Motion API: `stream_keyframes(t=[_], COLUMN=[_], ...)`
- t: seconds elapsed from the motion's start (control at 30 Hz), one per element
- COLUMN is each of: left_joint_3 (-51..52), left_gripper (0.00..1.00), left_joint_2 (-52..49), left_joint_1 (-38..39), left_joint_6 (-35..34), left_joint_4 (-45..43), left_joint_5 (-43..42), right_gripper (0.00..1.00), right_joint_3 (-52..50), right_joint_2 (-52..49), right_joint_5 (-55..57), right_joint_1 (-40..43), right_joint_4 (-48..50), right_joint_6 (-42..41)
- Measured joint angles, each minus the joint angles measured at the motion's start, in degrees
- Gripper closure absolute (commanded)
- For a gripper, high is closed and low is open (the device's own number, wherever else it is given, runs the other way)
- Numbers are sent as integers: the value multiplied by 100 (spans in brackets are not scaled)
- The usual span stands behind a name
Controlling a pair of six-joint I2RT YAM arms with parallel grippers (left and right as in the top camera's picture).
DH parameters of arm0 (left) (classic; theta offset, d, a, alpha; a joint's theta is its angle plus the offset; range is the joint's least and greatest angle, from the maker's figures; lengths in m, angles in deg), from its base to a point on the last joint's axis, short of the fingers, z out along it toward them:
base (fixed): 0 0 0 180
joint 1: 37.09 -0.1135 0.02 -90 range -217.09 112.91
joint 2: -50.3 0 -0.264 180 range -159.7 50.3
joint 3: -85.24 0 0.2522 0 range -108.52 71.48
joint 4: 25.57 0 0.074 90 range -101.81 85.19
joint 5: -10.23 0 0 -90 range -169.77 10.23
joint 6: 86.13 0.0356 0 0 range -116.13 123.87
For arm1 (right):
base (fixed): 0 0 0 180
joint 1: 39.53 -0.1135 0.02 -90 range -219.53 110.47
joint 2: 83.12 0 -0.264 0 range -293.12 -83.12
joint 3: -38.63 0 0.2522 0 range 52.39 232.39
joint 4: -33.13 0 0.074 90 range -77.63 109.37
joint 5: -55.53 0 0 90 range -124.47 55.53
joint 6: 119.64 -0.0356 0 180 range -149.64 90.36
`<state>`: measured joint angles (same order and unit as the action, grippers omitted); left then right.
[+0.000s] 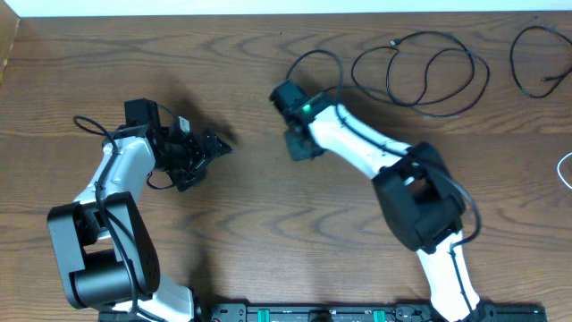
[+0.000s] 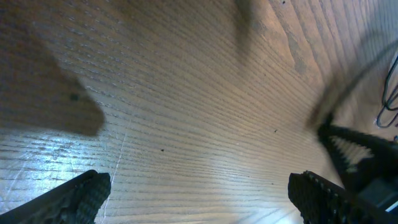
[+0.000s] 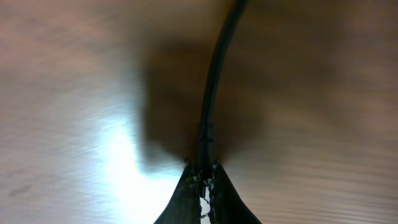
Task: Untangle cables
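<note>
Black cables (image 1: 420, 76) lie in loose overlapping loops at the table's back right, with a further black loop (image 1: 536, 61) at the far right. A bit of white cable (image 1: 565, 170) shows at the right edge. My right gripper (image 3: 204, 168) is shut on a thin black cable (image 3: 214, 81) that runs straight up and away from the fingertips. In the overhead view the right gripper (image 1: 299, 145) points down at mid-table, and the held cable runs from it to the loops at the back right. My left gripper (image 2: 199, 199) stands wide open over bare wood with nothing between its fingers, left of centre (image 1: 214, 145).
The wooden table (image 1: 268, 206) carries both arms. The right arm's dark elbow (image 1: 420, 201) bulks at the front right. In the left wrist view a black toothed part (image 2: 351, 152) juts in from the right, with thin cables (image 2: 388, 102) behind it.
</note>
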<state>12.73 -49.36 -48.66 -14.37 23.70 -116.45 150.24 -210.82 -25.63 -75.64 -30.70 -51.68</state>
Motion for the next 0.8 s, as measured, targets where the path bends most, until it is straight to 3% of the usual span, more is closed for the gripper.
stream_keyframes(t=[0.17,0.33,0.53,0.73,0.8], left_joint_3=[0,0,0,0,-2], left_gripper=[2,2,2,2,2], left_joint_2=[0,0,0,0,0], left_joint_1=[0,0,0,0,0], left_joint_6=[2,2,2,2,2], left_joint_4=[0,2,0,2,0], left_joint_5=[0,0,2,2,2], right_gripper=[99,99,99,99,87], right_joint_3=[-37,68,66,42,24], right_joint_2=[1412,2170,1193,-4,-304], right_joint_5=[494,-208,-1967,-2505,-2551], right_joint_1=[1110,2688,3814,4426,4542], right_joint_4=[402,833,1274,1497,1482], right_joint_6=[682,1316,1510,1510,1497])
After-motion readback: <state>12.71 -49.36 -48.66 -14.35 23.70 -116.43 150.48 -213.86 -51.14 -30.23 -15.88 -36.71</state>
